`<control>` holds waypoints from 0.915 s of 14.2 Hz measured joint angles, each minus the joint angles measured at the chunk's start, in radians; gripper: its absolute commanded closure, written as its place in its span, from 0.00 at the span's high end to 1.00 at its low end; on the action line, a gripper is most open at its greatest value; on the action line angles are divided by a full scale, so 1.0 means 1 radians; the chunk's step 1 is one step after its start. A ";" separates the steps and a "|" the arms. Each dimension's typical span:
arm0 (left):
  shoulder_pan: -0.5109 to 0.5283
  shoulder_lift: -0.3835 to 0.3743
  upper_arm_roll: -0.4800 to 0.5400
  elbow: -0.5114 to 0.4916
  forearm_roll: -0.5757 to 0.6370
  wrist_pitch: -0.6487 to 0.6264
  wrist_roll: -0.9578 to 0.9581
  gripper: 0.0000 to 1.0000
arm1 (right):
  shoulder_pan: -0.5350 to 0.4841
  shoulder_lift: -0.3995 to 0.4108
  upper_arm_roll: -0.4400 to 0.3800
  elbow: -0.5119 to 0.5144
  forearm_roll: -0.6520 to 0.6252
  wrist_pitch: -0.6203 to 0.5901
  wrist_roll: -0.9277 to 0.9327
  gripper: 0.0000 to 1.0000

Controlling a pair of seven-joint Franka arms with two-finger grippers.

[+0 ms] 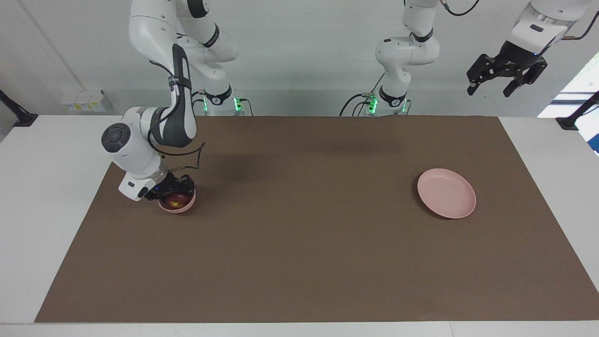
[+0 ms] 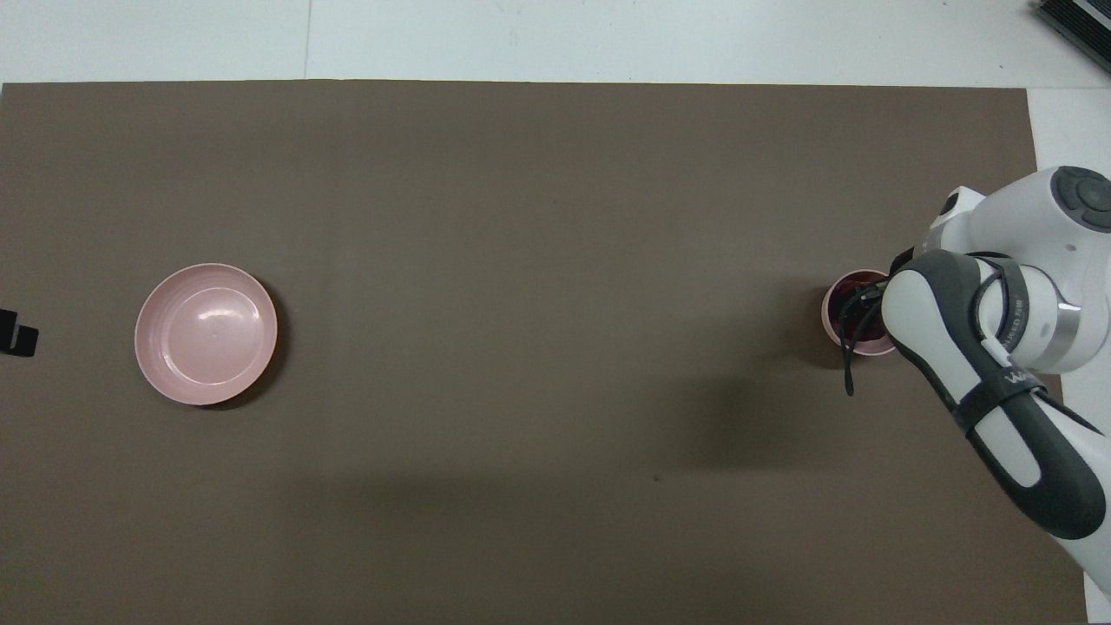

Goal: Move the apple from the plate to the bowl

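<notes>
The pale pink bowl [image 1: 188, 205] stands toward the right arm's end of the table. The dark red apple [image 1: 175, 202] with its yellowish patch lies inside it. My right gripper [image 1: 171, 191] is down at the bowl, right over the apple. In the overhead view the right arm covers part of the bowl [image 2: 831, 310], and the apple [image 2: 851, 303] shows as a dark red patch inside. The flat pink plate [image 1: 447, 193] lies empty toward the left arm's end, and it also shows in the overhead view [image 2: 206, 334]. My left gripper [image 1: 507, 78] waits open, raised high above the table's edge.
A brown mat [image 1: 299, 262] covers most of the white table. A black cable loop [image 2: 849, 369] hangs from the right wrist beside the bowl. Nothing else lies on the mat.
</notes>
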 measured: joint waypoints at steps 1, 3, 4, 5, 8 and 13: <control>0.000 0.000 0.000 0.000 0.000 0.000 0.000 1.00 | 0.000 0.000 0.000 0.000 0.000 0.000 0.000 0.99; 0.000 0.000 0.000 0.000 0.000 0.000 0.000 1.00 | 0.000 0.000 0.000 0.000 0.000 0.000 0.000 1.00; 0.000 0.000 0.000 0.000 0.000 0.000 0.000 1.00 | 0.000 0.000 0.000 0.000 0.000 0.000 0.000 1.00; 0.000 0.000 0.000 0.000 0.000 0.000 0.000 1.00 | 0.000 0.000 0.000 0.000 0.000 0.000 0.000 1.00; 0.000 0.000 0.000 0.000 0.000 0.000 0.000 1.00 | 0.000 -0.001 0.000 0.004 0.000 0.001 0.000 1.00; 0.000 0.000 0.000 0.000 0.000 0.000 0.000 1.00 | 0.004 -0.048 0.004 0.032 0.000 -0.003 0.070 1.00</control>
